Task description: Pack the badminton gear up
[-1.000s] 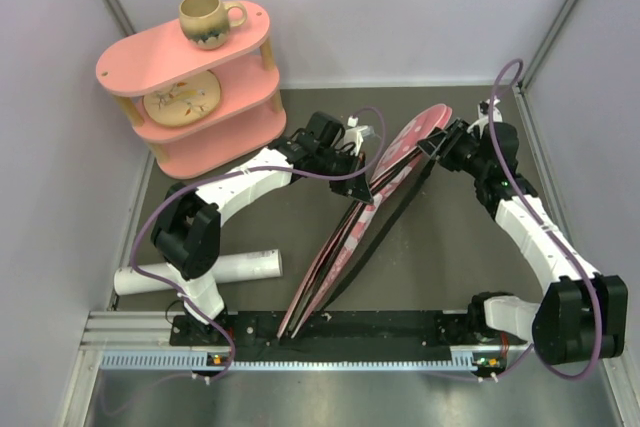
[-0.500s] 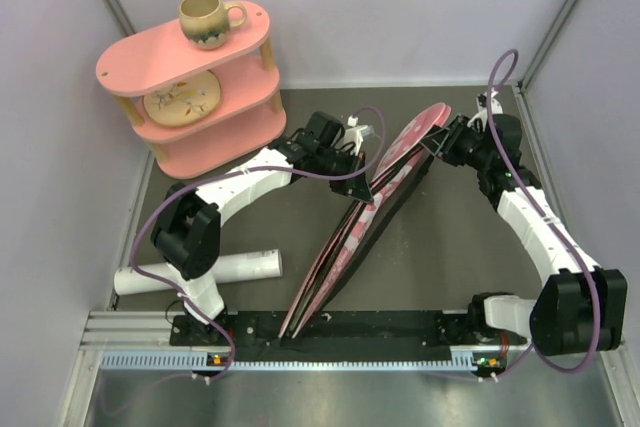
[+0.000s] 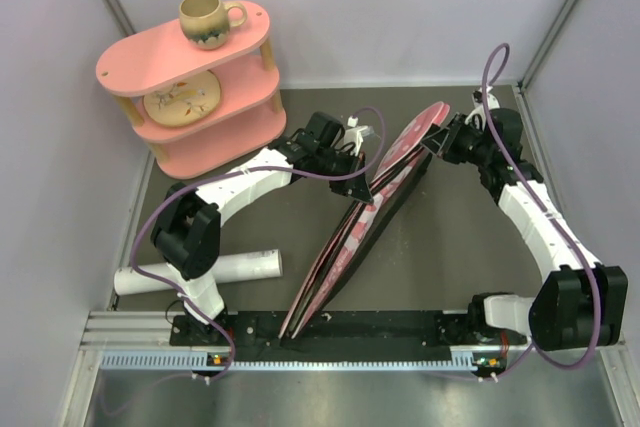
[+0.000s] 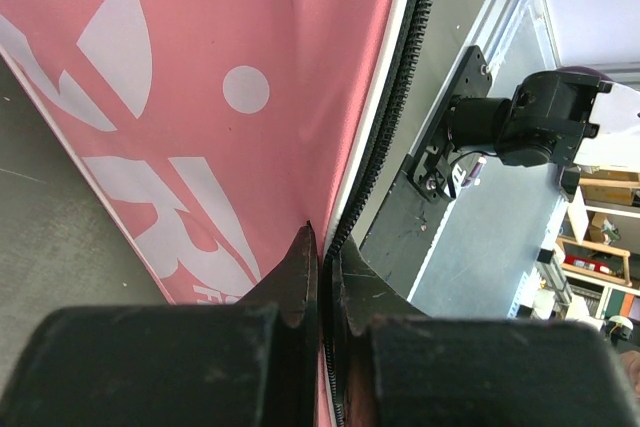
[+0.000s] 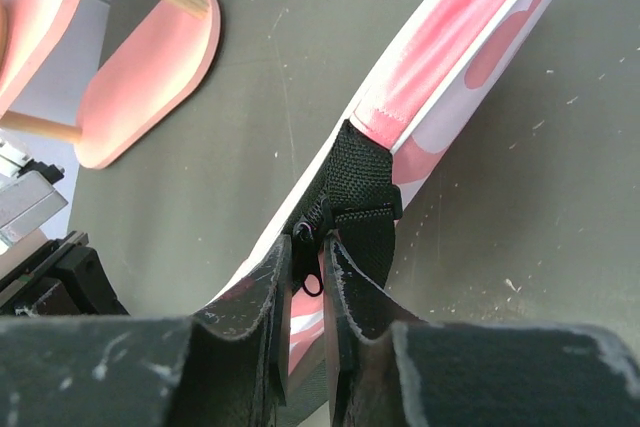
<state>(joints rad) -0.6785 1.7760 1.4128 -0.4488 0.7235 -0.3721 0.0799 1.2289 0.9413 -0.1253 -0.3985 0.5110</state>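
The big pink racket bag [image 3: 365, 212] stands on edge, running diagonally from the near rail to the far right. My left gripper [image 3: 362, 155] is shut on its zipper edge; in the left wrist view the gripper [image 4: 322, 247] pinches the black zipper teeth beside the white-lettered pink side [image 4: 200, 97]. My right gripper [image 3: 436, 144] is at the bag's far end, shut on the zipper pull [image 5: 310, 252] below a black webbing tab [image 5: 365, 182]. The long white tube [image 3: 200, 272] lies at the near left. No rackets or shuttlecocks are in view.
A pink three-tier shelf [image 3: 200, 137] stands at the far left with a brown mug [image 3: 205, 19] on top and a plate [image 3: 180, 97] on the middle tier. Its base also shows in the right wrist view [image 5: 150, 67]. Grey walls enclose the table.
My right arm has shifted slightly toward the far side, and its gripper has shut on the zipper pull. The dark gap along the bag's right side has narrowed. The left arm has not moved.
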